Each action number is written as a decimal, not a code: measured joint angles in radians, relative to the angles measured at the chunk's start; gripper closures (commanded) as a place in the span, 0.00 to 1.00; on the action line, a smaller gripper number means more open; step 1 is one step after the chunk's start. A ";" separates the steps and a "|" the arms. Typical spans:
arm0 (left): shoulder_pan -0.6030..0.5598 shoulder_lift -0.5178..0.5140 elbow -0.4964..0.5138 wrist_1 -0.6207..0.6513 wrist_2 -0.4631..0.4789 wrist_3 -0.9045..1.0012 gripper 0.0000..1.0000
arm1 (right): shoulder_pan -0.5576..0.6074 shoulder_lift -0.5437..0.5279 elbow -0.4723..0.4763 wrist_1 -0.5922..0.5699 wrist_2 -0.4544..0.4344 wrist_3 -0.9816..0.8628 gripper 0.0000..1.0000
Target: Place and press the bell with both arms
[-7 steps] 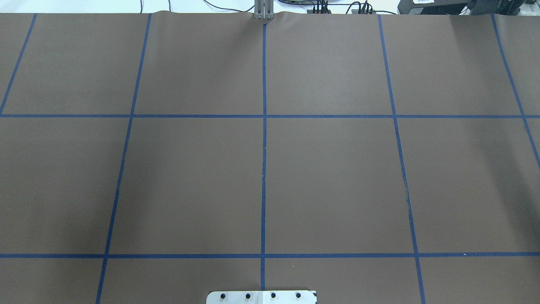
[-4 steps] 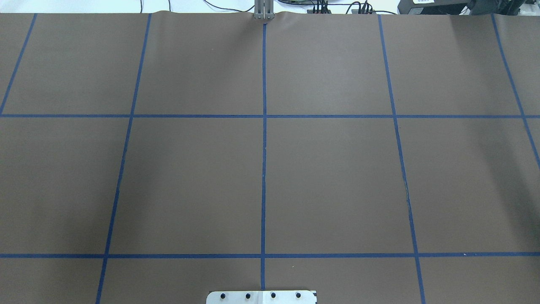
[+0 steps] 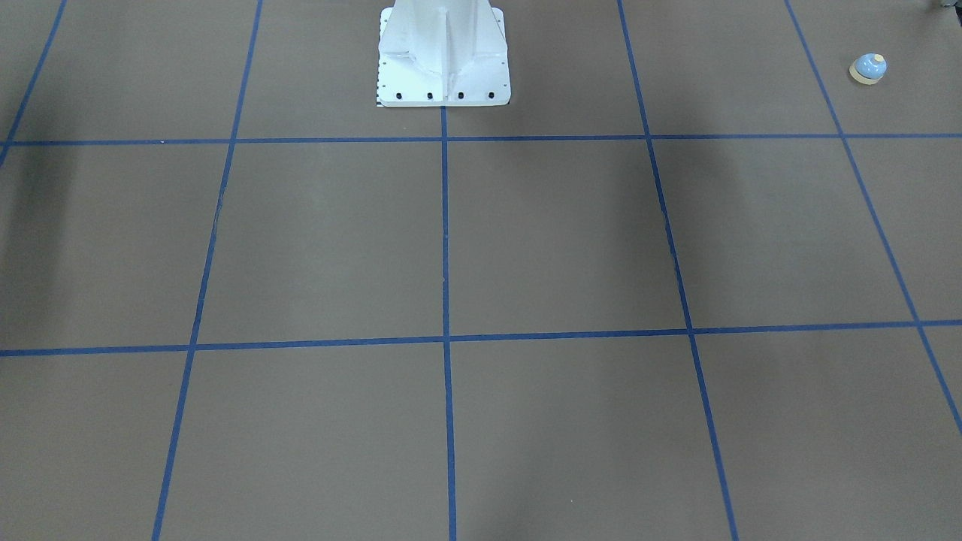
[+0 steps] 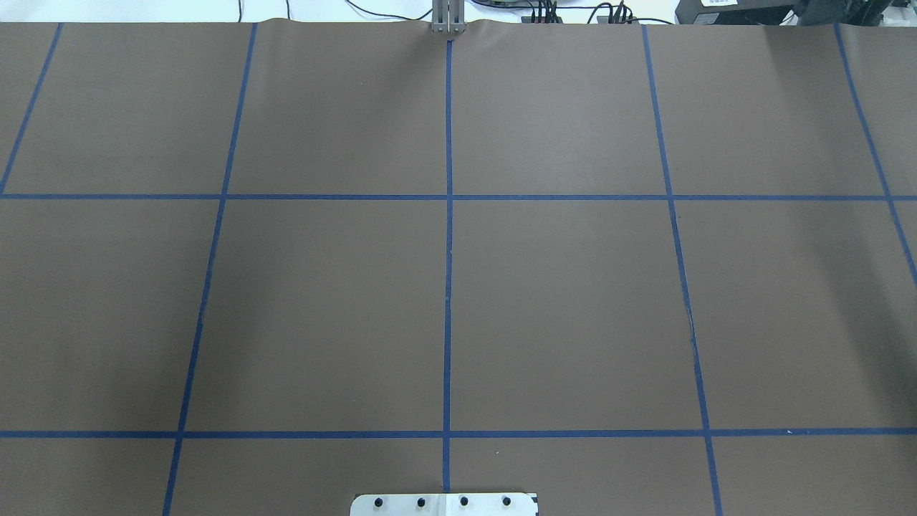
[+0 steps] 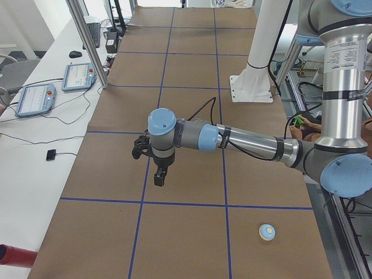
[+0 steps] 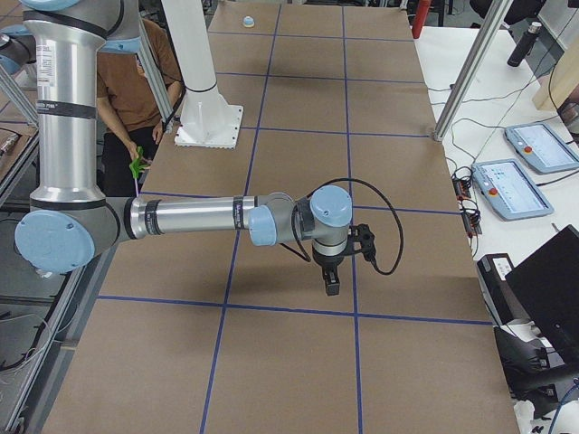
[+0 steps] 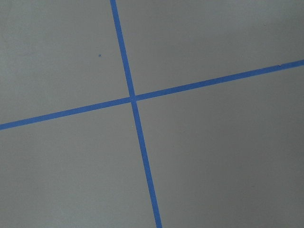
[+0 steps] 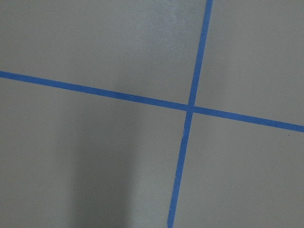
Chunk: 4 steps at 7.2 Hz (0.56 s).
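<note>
The small light-blue bell (image 3: 869, 68) with a cream base stands on the brown table near the robot-side edge, on the robot's left. It also shows in the exterior left view (image 5: 267, 232) and far off in the exterior right view (image 6: 248, 20). My left gripper (image 5: 160, 175) hangs over the table, well away from the bell. My right gripper (image 6: 330, 282) hangs over the table's other end. Both show only in the side views, so I cannot tell whether they are open or shut. The wrist views show only brown paper with blue tape lines.
The white pedestal (image 3: 443, 60) stands at the robot-side middle edge. A person in an orange shirt (image 6: 136, 81) sits behind the table. Teach pendants (image 5: 75, 77) and cables lie on the white bench. A metal post (image 5: 87, 40) stands at the table's far edge.
</note>
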 measured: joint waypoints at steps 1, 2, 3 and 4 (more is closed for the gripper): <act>-0.001 0.016 -0.003 -0.001 0.000 0.005 0.01 | 0.000 -0.002 -0.004 0.015 0.011 -0.001 0.00; 0.000 0.053 -0.005 -0.002 -0.001 0.010 0.00 | 0.000 -0.002 -0.005 0.025 0.016 -0.001 0.00; 0.005 0.100 -0.005 -0.002 -0.002 0.012 0.00 | 0.000 -0.001 -0.005 0.030 0.017 0.000 0.00; 0.017 0.147 -0.006 0.002 -0.004 0.009 0.00 | -0.001 0.001 -0.003 0.032 0.018 0.001 0.00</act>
